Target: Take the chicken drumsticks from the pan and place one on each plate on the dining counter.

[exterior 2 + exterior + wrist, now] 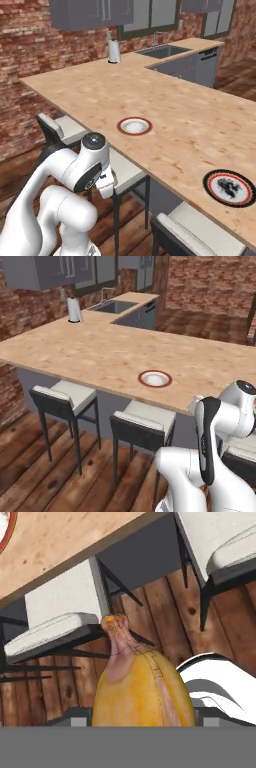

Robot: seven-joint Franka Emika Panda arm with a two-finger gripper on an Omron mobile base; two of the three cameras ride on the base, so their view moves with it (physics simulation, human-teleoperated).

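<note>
Plates: two on the dining counter [190, 125]; red-rimmed plate [134, 126] left, black-rimmed plate [229, 187] right.
Gripper [142, 721]: clamped on one golden drumstick [142, 694].

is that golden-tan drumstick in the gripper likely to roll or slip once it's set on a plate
The golden-tan chicken drumstick looks rounded and bulbous with a narrow bone end, so it would probably rock or roll a little. Its glossy skin suggests it may be slippery. The red-rimmed round plate looks shallow, so its rim may hardly stop it.
</note>
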